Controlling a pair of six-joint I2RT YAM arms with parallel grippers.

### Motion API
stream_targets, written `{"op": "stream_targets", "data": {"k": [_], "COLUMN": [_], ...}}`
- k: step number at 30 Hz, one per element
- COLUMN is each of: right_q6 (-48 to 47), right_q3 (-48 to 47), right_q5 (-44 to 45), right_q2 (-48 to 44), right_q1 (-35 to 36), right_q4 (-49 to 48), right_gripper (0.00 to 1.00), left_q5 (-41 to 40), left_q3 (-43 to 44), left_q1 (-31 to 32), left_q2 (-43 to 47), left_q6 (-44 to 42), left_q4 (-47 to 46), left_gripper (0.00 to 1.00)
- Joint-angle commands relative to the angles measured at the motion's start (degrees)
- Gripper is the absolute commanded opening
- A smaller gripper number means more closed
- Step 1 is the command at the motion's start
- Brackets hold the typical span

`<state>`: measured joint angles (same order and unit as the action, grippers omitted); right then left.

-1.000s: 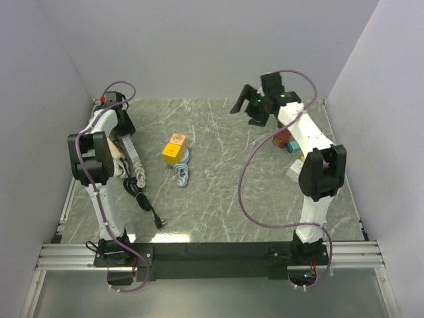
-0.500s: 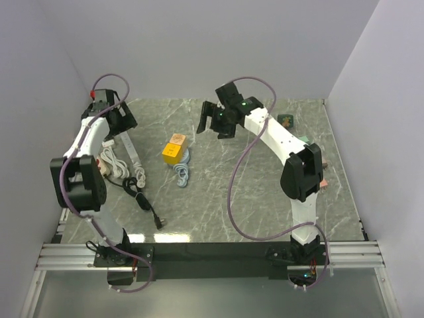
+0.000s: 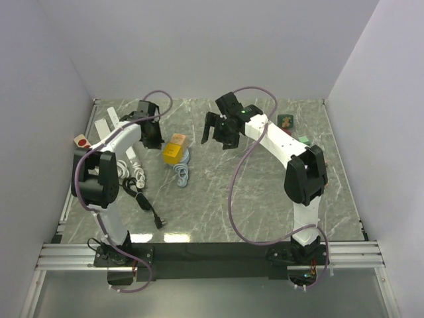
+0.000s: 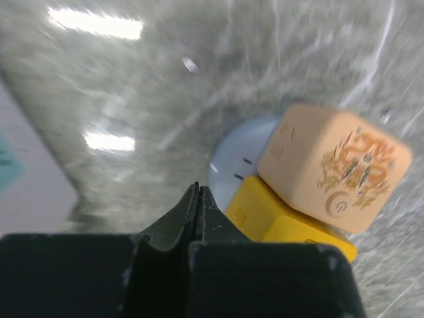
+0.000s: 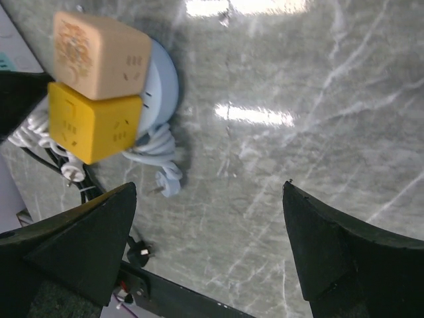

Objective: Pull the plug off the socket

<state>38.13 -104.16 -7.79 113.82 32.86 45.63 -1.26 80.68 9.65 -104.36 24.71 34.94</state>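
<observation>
- Left claw (image 4: pixel 197 191): jaws pressed tight together with nothing between them. In its wrist view the tips sit low, just left of the cubes.
- Right claw (image 5: pixel 205 248): jaws spread wide and empty, over bare table (image 3: pixel 265 192), right of the cubes in the top view.
- Beige cube (image 3: pixel 177 140) and yellow cube (image 3: pixel 172 153) sit touching, left of centre in the top view, and both show socket slots.
- A pale blue disc (image 5: pixel 165 79) lies against both cubes.
- A pale cord (image 3: pixel 181 173) coils just below the disc.
- White cables (image 3: pixel 129 171) and a black cable (image 3: pixel 142 199) lie at the left.
- Small items (image 3: pixel 286 120) sit at the upper right, too small to tell.
</observation>
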Motion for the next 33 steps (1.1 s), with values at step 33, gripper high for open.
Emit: {"op": "stream_targets", "data": {"k": [33], "right_q6": [-17.12], "right_q3": [1.59], "right_q5": [5.42], "right_q2": [-0.97], "right_q1": [3.61], "right_q4": [5.88], "right_gripper": [1.0], "left_q5": [1.43], "left_q3": [-19.77], "left_q1": [14.87], "left_q2": [17.95], "left_q6": [22.4], "left_q4": [-15.25], "left_gripper": [0.01]}}
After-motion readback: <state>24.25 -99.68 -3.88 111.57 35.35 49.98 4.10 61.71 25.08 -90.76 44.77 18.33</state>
